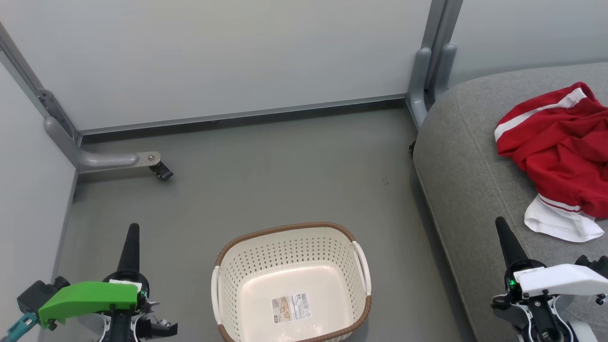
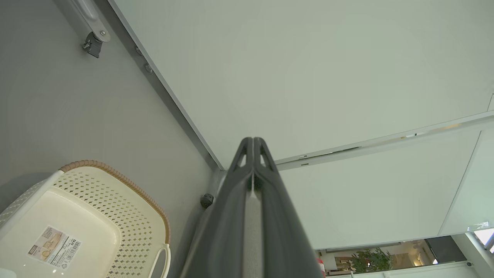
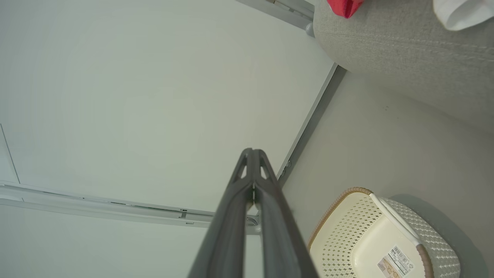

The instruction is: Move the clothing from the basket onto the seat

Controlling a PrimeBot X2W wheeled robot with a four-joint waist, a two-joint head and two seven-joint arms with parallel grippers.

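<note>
**Both jaws closed, nothing held**

At 7 o'clock in the head view the left jaws are pressed fully together and grip nothing, their fingers (image 1: 131,249) pointing to 12 above the floor (image 1: 285,166). The basket (image 1: 285,229) stands at 6 o'clock, its label sticker (image 1: 290,308) showing inside. At 5 o'clock the right jaws are likewise closed on nothing, fingers (image 1: 507,242) pointing up. The clothing (image 1: 565,152) lies crumpled on the seat (image 1: 475,180) at 3 o'clock.
</note>
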